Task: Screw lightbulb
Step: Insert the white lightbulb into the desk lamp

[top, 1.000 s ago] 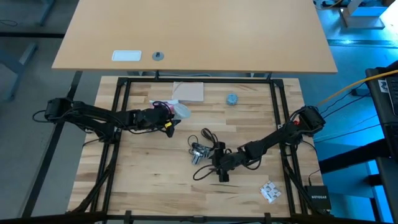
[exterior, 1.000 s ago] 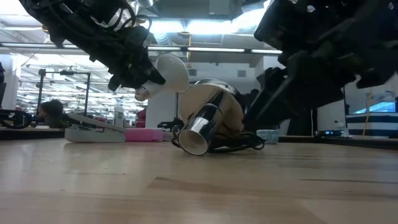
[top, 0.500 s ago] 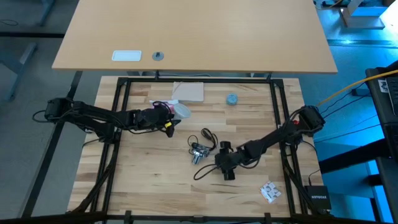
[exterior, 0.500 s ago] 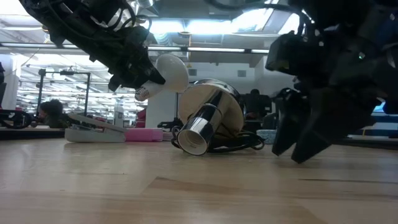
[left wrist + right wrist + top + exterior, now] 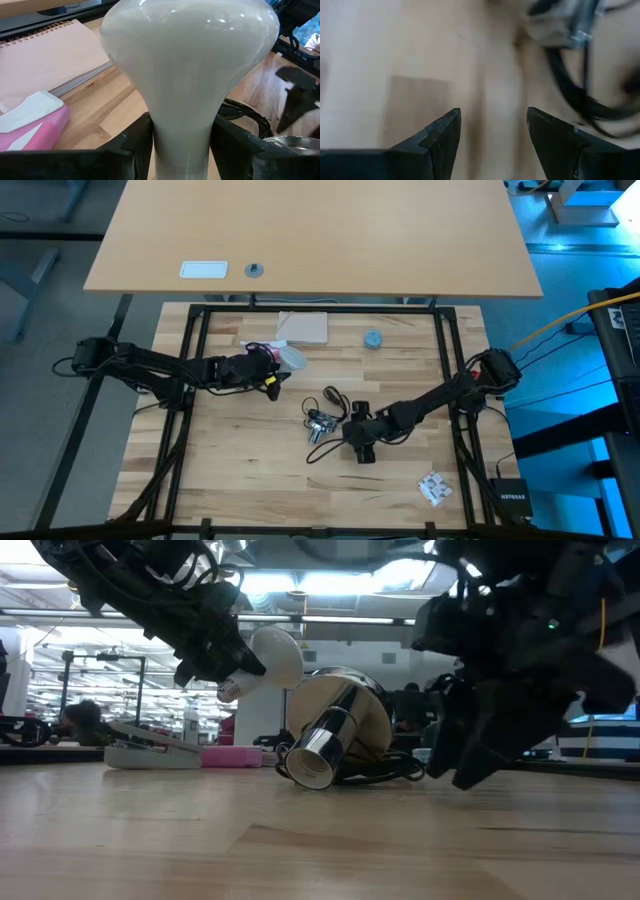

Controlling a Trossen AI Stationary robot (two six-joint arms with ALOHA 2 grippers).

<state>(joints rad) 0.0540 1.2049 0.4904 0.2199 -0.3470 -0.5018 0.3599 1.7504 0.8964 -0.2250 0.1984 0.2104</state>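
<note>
Lightbulb (image 5: 187,75) sits clamped by its narrow neck in the left gripper (image 5: 272,368), held clear of the table (image 5: 240,470) over its back-left part, just beside a notepad (image 5: 303,328) and a pink-and-white object (image 5: 30,122). In the low view the bulb points its screw base down and to the side, well apart from the socket (image 5: 322,745), which lies on its side near the table's middle with its black cord (image 5: 330,396) looped around it. The right gripper (image 5: 358,448) hovers low just beside the socket with its fingers (image 5: 440,137) parted and nothing between them. As I judge it, only the pickup of the bulb is done: the socket is not yet gripped or steadied, the bulb has not been brought to its mouth, and all the threading remains.
</note>
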